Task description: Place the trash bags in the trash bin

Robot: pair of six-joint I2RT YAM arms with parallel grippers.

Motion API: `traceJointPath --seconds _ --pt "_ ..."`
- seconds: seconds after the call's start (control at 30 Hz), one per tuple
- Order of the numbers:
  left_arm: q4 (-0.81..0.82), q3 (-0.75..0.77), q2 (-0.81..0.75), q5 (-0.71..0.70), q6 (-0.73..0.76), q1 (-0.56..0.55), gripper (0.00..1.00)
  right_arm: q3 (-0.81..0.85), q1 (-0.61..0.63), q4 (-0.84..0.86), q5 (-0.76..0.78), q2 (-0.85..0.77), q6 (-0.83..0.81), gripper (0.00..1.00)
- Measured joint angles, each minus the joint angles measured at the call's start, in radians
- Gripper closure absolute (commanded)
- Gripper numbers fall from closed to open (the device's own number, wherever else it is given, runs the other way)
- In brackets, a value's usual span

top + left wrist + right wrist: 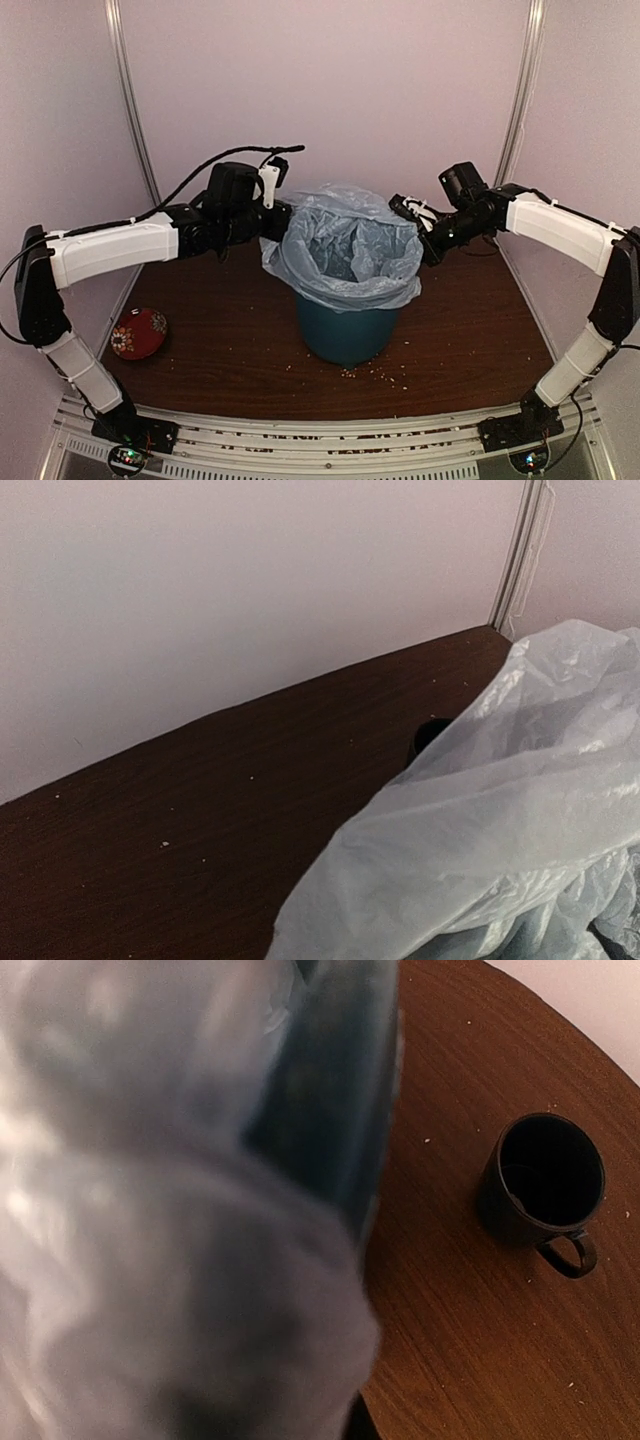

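Observation:
The pale blue-grey translucent trash bag (345, 255) is spread open over the top of the teal-blue trash bin (345, 332), which stands mid-table. The bag's skirt hangs over the bin's rim and hides it. My left gripper (280, 222) is at the bag's left edge and my right gripper (422, 238) at its right edge, each shut on the plastic. In the left wrist view the crinkled bag (500, 820) fills the lower right and covers my fingers. The right wrist view is mostly blurred bag (150, 1210), with the fingers hidden too.
A small dark mug (545, 1185) stands on the brown table behind the bin, and its dark edge (430, 735) peeks out past the bag. A red patterned round object (138, 332) lies at the left. Crumbs (380, 375) lie in front of the bin. Pale walls close in all round.

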Motion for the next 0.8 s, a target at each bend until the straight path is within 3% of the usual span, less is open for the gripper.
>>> traceJointPath --seconds 0.2,0.43,0.6,0.8 --pt "0.049 -0.064 -0.042 0.038 -0.021 0.000 1.00 -0.063 -0.004 0.015 -0.017 -0.050 -0.008 1.00" --pt "0.030 -0.137 -0.205 0.116 -0.006 -0.030 1.00 -0.145 0.010 -0.008 -0.024 -0.249 -0.008 1.00" --pt "-0.046 -0.048 -0.230 0.119 0.014 -0.030 1.00 -0.132 0.010 -0.009 -0.015 -0.339 -0.009 0.98" --pt "-0.140 0.111 -0.105 0.082 0.058 -0.020 1.00 -0.070 -0.012 -0.021 0.005 -0.234 -0.007 1.00"
